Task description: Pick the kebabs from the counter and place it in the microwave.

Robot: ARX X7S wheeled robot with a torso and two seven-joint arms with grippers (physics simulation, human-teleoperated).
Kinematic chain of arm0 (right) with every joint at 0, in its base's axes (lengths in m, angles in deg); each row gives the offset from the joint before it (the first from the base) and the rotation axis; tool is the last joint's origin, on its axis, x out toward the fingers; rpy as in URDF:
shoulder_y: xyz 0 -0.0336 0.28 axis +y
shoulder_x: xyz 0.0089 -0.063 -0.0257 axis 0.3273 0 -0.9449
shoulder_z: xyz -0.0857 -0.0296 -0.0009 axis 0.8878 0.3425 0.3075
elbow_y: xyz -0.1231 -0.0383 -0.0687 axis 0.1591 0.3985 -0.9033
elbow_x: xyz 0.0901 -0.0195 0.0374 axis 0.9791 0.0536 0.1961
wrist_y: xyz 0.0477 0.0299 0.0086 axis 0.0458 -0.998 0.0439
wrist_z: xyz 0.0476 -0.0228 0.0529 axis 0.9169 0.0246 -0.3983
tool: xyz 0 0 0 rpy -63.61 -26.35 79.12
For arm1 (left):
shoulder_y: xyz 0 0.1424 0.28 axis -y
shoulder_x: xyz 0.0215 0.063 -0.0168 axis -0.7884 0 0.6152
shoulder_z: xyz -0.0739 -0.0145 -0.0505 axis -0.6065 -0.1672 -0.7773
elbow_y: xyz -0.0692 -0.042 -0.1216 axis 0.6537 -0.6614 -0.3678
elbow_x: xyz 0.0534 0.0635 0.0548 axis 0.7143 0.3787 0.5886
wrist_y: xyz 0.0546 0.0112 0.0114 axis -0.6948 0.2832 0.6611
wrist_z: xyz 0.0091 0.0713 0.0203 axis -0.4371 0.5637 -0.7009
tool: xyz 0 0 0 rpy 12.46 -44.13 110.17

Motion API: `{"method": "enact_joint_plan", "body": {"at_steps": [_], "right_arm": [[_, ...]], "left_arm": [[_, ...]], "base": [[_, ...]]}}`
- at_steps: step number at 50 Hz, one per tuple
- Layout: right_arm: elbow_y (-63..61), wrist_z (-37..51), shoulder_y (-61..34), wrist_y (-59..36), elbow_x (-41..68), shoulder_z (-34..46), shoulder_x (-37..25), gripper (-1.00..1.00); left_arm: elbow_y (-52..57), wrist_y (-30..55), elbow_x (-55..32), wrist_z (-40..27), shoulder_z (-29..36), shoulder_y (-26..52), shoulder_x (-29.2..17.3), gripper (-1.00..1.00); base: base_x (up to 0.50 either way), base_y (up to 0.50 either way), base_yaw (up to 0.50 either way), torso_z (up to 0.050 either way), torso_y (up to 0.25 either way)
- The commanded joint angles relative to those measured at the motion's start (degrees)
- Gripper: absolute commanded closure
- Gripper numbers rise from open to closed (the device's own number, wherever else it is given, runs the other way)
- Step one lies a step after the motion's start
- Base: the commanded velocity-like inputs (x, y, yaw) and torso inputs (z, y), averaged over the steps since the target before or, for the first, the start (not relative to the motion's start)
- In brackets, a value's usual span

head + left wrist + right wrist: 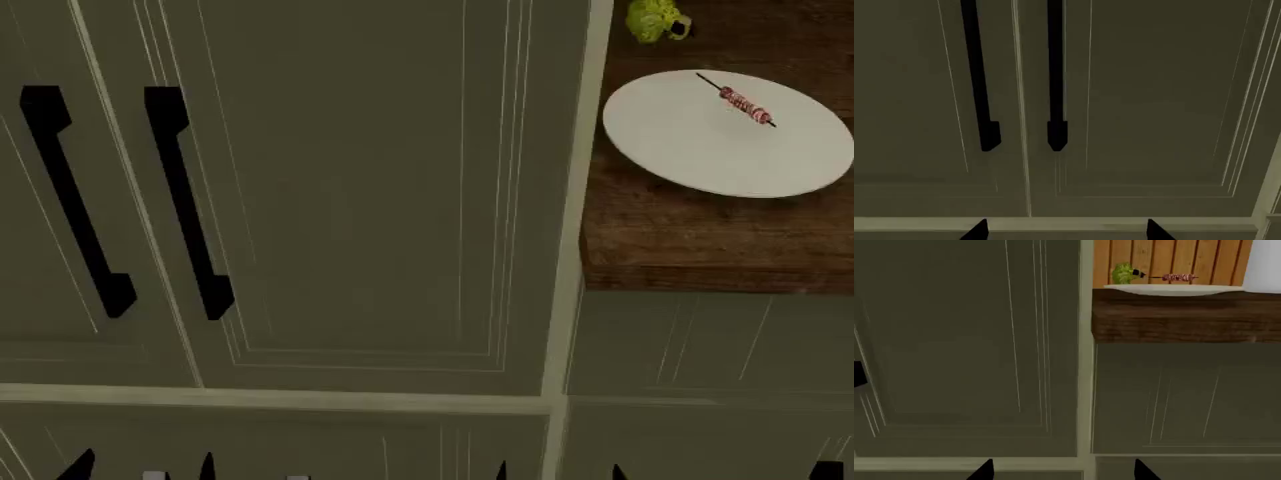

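Nearest, both claws show only as dark fingertips at the frame edges: the left claw [1066,231] and the right claw [1062,470] each have tips spread apart, holding nothing, facing olive-grey cabinet doors [347,200] with black handles [187,200]. Beyond, the dark wood worktop [694,240] carries a white plate [694,150]. On the plate lies the kebab [742,102], a thin dark skewer with red-pink and pale chunks mid-length. Farther back sits a green broccoli floret [653,20].
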Motion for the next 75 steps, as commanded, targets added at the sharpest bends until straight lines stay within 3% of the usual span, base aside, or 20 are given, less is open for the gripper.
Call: {"method": "enact_joint_plan", "body": {"at_steps": [1, 32, 75], "right_arm": [[-0.81, 0.79, 0.13, -0.69, 0.59, 0.79, -0.59, -1.00], [-0.14, 5.52, 0.19, 1.51, 3.66, 6.41, -3.93, -1.00], [-2.69, 8.86, 0.83, 1.28, 6.06, 9.50, -6.74, -1.00]], "left_arm": [[0.99, 0.86, -0.60, -0.72, 0.71, -0.14, -0.60, -1.00], [-0.61, -2.26, -4.43, -4.25, 4.54, -0.10, -4.58, -1.00], [1.05, -2.79, -7.37, -6.56, 7.38, -0.65, -7.19, -1.00]], "base": [[0.00, 0.00, 0.00, 0.000, 0.000], [0.00, 0.00, 0.00, 0.000, 0.000], [0.00, -0.50, 0.00, 0.000, 0.000]]}}
